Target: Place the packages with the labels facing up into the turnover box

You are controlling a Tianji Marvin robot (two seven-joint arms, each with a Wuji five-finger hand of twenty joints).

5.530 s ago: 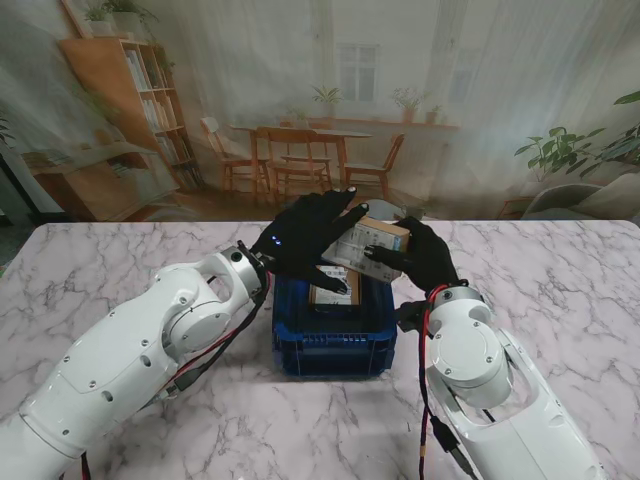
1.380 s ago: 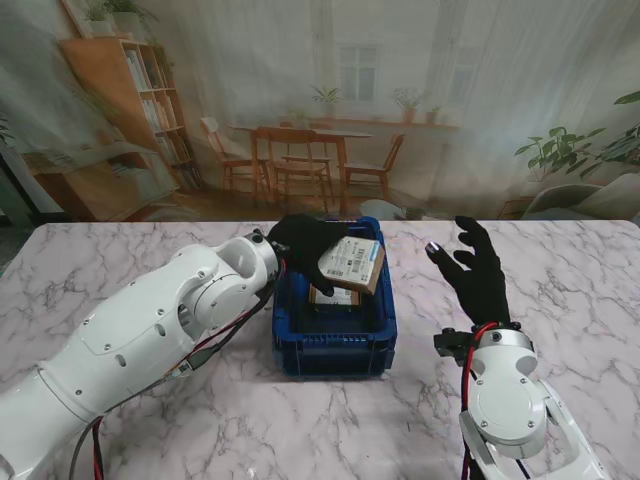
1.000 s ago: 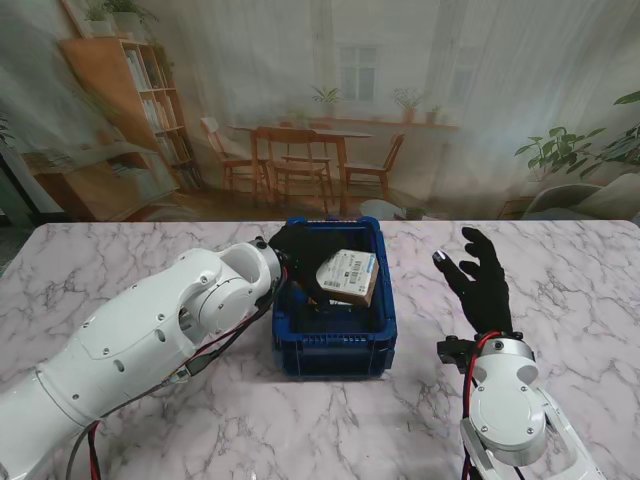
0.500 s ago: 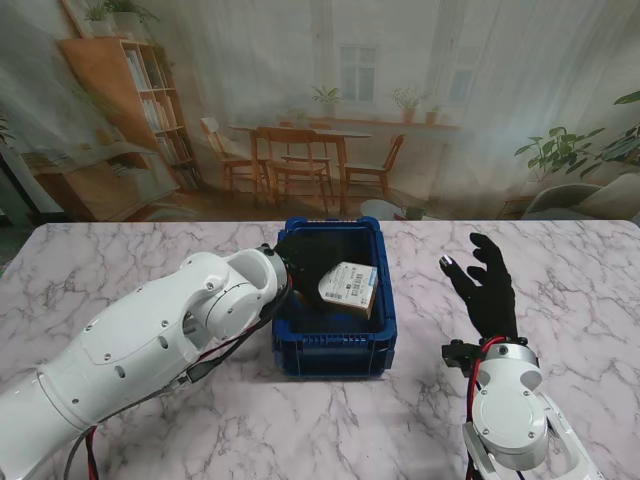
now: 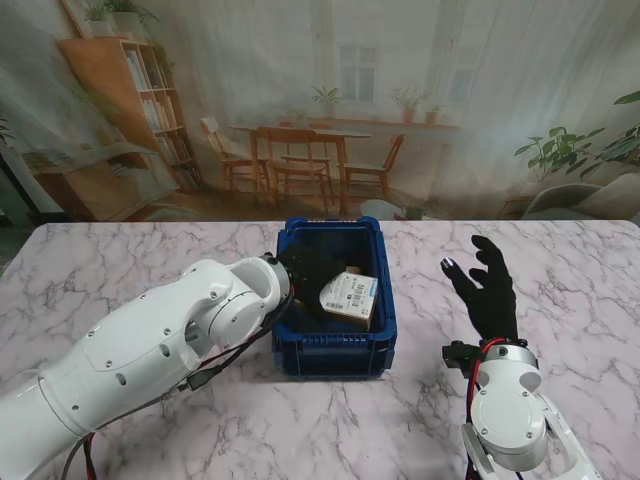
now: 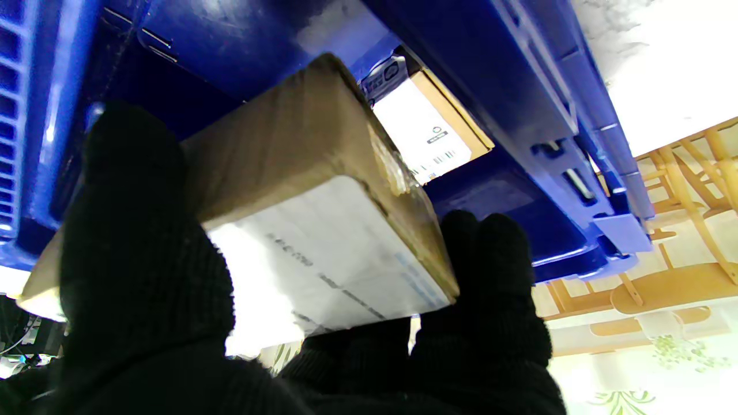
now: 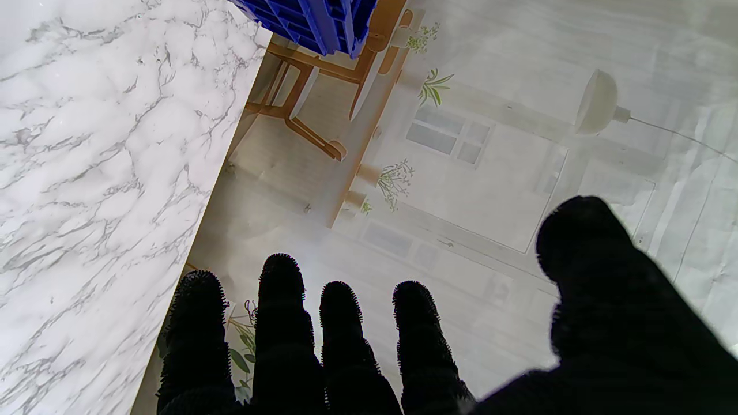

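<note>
Your left hand (image 5: 303,268) has its fingers wrapped around the small cardboard package (image 5: 349,296), label up, low inside the blue box (image 5: 336,348); it looks light and stiff, so hold its side edges, while your right hand (image 5: 489,292) stays spread and empty.

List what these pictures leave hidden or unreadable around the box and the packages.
- Box floor: stand view, covered by the held package and the left hand.
- Lower package: left wrist view, mostly behind the held package; unseen from the stand.
- Label text: blurred or too small in both views.
- Left hand's fingertips: stand view, hidden behind the package.
- Right hand: open, nothing hidden.
</note>
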